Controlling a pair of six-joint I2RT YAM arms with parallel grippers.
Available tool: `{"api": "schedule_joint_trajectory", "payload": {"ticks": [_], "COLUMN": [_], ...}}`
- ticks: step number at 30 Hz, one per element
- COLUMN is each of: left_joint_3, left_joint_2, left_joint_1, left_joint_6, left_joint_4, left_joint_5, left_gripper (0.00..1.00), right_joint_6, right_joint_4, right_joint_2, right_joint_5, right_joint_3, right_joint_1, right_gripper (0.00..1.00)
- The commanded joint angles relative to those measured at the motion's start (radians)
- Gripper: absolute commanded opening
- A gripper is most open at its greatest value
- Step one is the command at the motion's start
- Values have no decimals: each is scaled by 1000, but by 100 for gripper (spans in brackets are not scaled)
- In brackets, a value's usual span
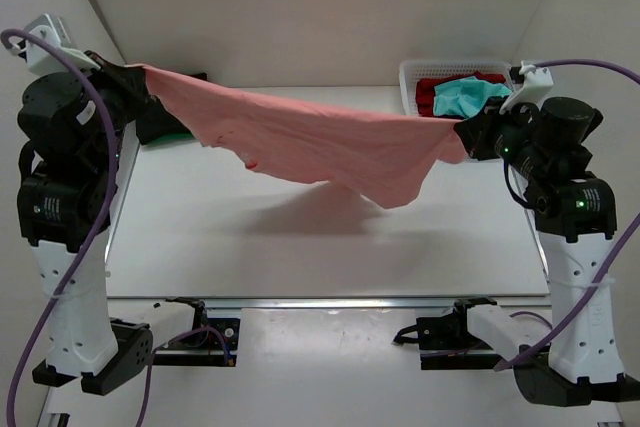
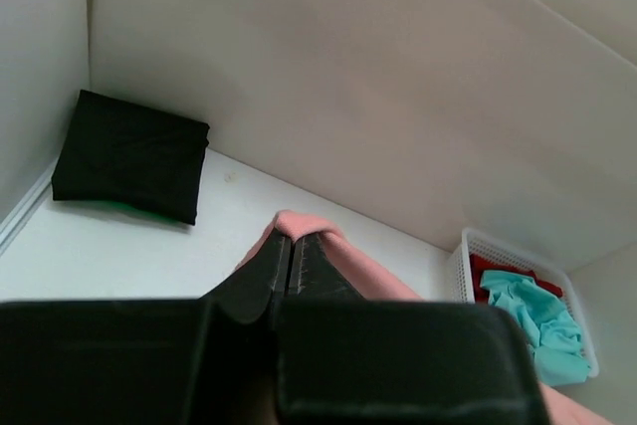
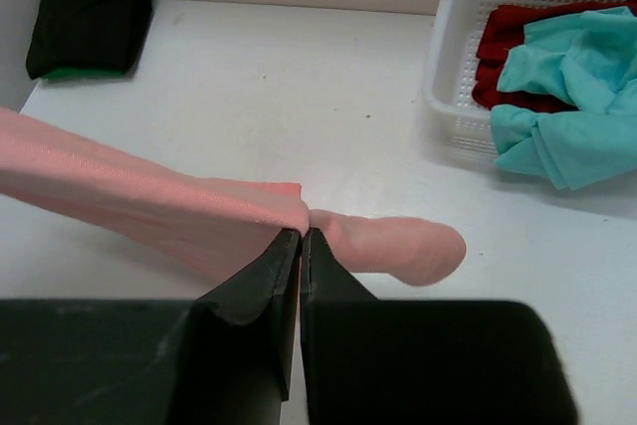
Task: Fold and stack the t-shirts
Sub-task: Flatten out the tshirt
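The salmon-pink t-shirt (image 1: 320,147) hangs stretched in the air between both arms, sagging in the middle above the table. My left gripper (image 1: 140,82) is shut on its left end (image 2: 304,223). My right gripper (image 1: 466,137) is shut on its right end (image 3: 239,208). A folded black t-shirt (image 2: 129,154) with a green edge (image 2: 124,209) under it lies at the far left corner; it also shows in the right wrist view (image 3: 88,22). A teal t-shirt (image 1: 468,97) and a red t-shirt (image 1: 432,93) lie crumpled in the basket.
The white mesh basket (image 1: 410,77) stands at the far right, right behind my right gripper; it shows in the right wrist view (image 3: 448,67) too. White walls close the back and sides. The white table (image 1: 300,247) lies under the hanging shirt.
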Motion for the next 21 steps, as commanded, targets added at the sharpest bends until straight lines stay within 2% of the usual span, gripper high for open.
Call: {"api": "schedule_joint_trajectory", "payload": {"ticks": [1, 3, 4, 6, 10, 15, 17, 19, 21], "left_joint_3": [8, 78, 155, 215, 188, 266, 367, 512, 574], "left_joint_2": [-52, -31, 18, 90, 239, 550, 750, 904, 1015], "left_joint_1": [-4, -5, -13, -30, -14, -47, -33, -2, 7], "left_joint_6": [27, 34, 49, 69, 80, 112, 82, 45, 40], "left_joint_4": [62, 69, 64, 82, 191, 231, 233, 272, 309], "left_joint_5": [-70, -72, -75, -78, -32, -21, -6, 18, 18], "left_gripper": [0, 0, 0, 0, 0, 0, 0, 0, 0], "right_joint_6": [-45, -39, -26, -3, 67, 167, 175, 169, 173], "right_joint_4": [-17, -18, -11, 0, 92, 210, 282, 308, 324], "right_joint_2": [-55, -61, -52, -24, 46, 189, 279, 393, 477], "right_joint_5": [-89, -127, -161, -198, -184, -149, -111, -44, 30], "right_joint_3": [7, 16, 24, 49, -12, -106, -141, -137, -106], "right_joint_1": [-16, -22, -27, -30, 30, 99, 124, 145, 138], "right_gripper": [0, 0, 0, 0, 0, 0, 0, 0, 0]}}
